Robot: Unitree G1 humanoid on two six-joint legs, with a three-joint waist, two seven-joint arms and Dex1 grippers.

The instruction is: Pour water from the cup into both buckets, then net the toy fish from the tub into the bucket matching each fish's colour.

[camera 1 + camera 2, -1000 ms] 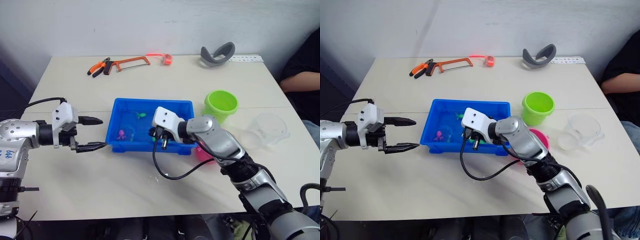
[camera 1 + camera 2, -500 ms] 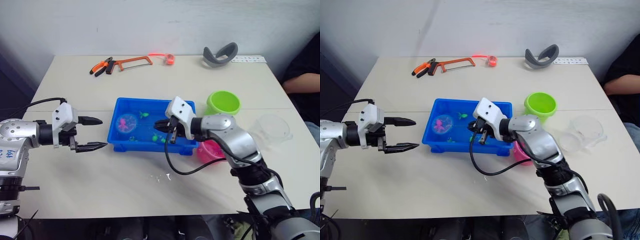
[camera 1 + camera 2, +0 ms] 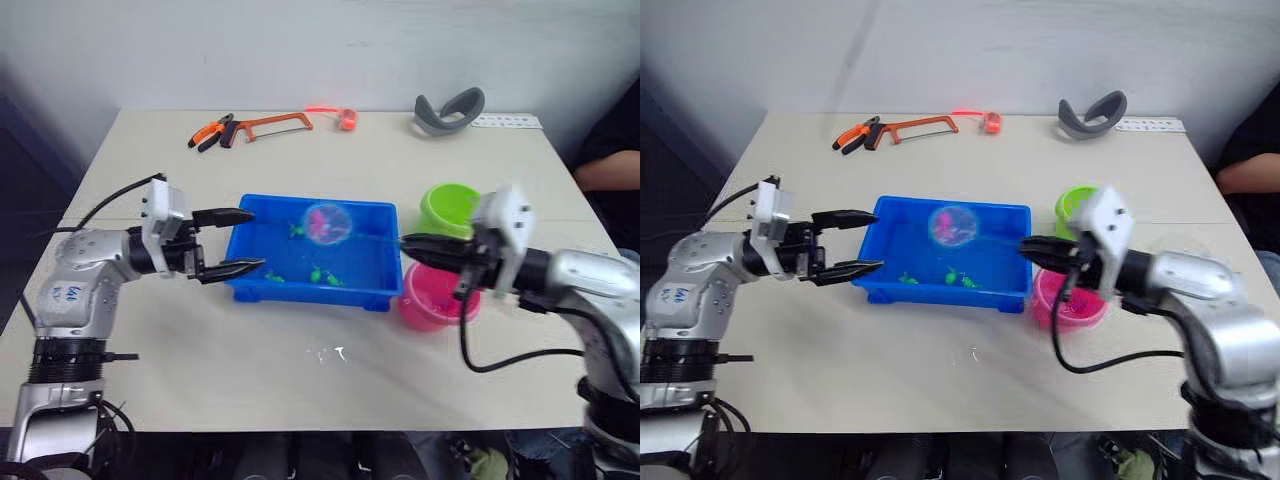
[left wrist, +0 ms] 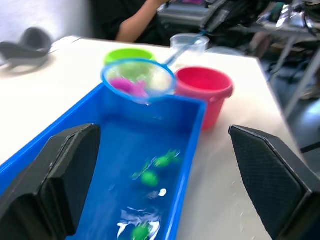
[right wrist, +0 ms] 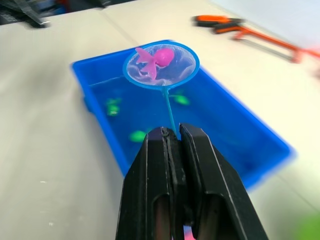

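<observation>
The blue tub [image 3: 310, 292] sits mid-table with several green toy fish [image 3: 316, 274] in its water. My right gripper [image 5: 172, 132] is shut on the thin handle of the net [image 3: 327, 222]. The net's blue hoop hangs above the tub and holds a pink fish [image 5: 157, 59]. Under that gripper stands the pink bucket [image 3: 432, 300]. The green bucket [image 3: 448, 205] is just behind it. My left gripper [image 3: 255, 238] is open at the tub's left end, held higher than the tub's rim. The clear cup [image 4: 189, 42] stands beyond the buckets.
At the table's far edge lie orange pliers [image 3: 210, 132], a hacksaw [image 3: 268, 124], a small orange thing [image 3: 346, 117] and a curved grey object [image 3: 450, 108]. A person's arm [image 3: 605, 170] rests at the right edge. Small water drops [image 3: 328, 352] mark the table in front of the tub.
My right gripper has lifted the net out of the water with a pink fish in it and drawn back to the right. My left gripper has come up to the tub's left end.
</observation>
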